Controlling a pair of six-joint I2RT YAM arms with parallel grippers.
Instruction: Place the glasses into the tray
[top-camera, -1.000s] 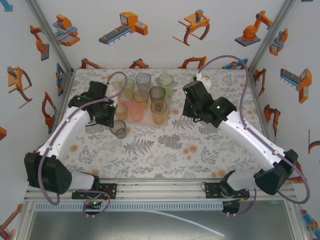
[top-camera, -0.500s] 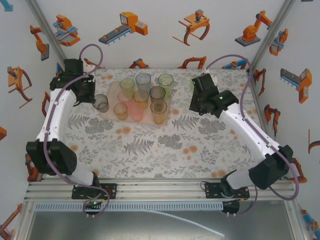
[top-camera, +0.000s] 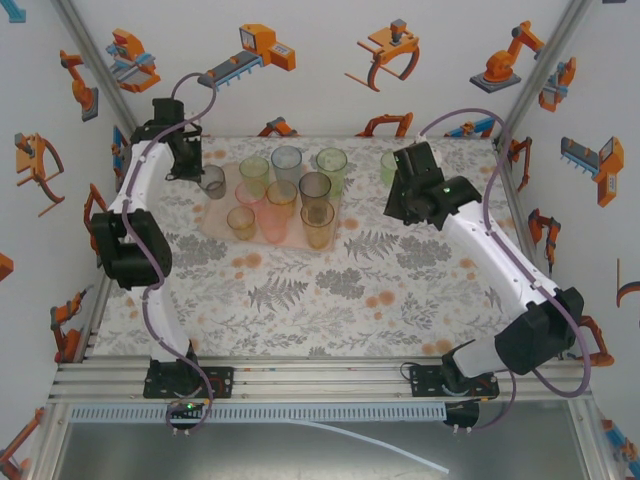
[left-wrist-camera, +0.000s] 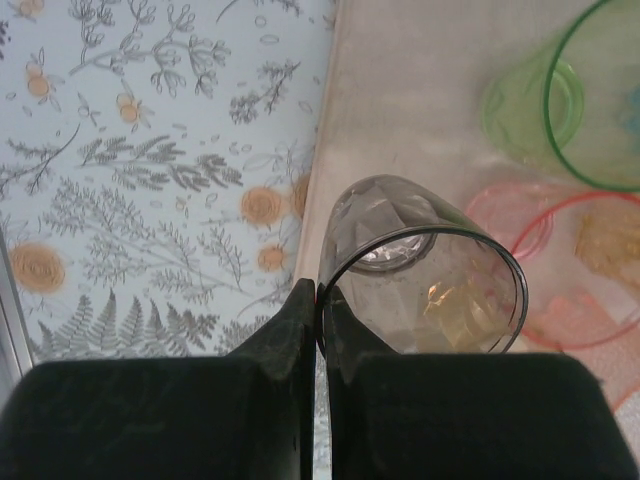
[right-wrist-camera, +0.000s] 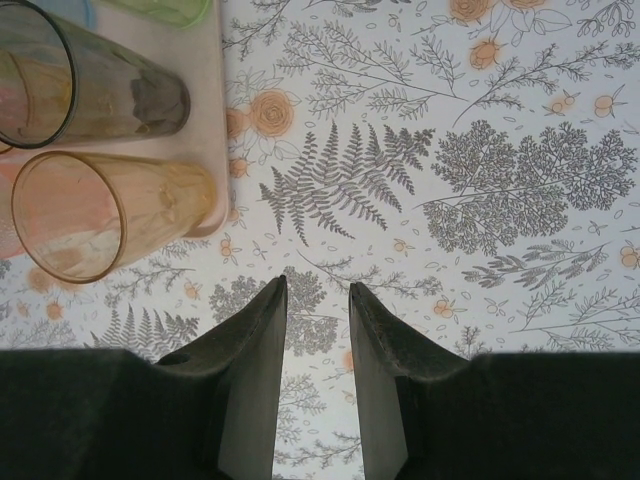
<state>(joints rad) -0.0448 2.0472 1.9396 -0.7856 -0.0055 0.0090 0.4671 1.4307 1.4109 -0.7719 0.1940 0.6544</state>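
Glasses (top-camera: 315, 187): most stand on the tray (top-camera: 212, 218); one smoky grey glass (left-wrist-camera: 400, 220) is at the tray's left edge, its rim wall pinched by the left gripper (left-wrist-camera: 318, 300). The right gripper (right-wrist-camera: 317, 300), parted and empty, hangs over the table (right-wrist-camera: 500, 150). Light, thin, probably slippery plastic: grip the rim wall gently.

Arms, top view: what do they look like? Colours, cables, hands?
Matching pair: left arm and right arm have white links, black joints, and a mauve cable looping along each. The left hand and right hand are black with two tapered fingers.
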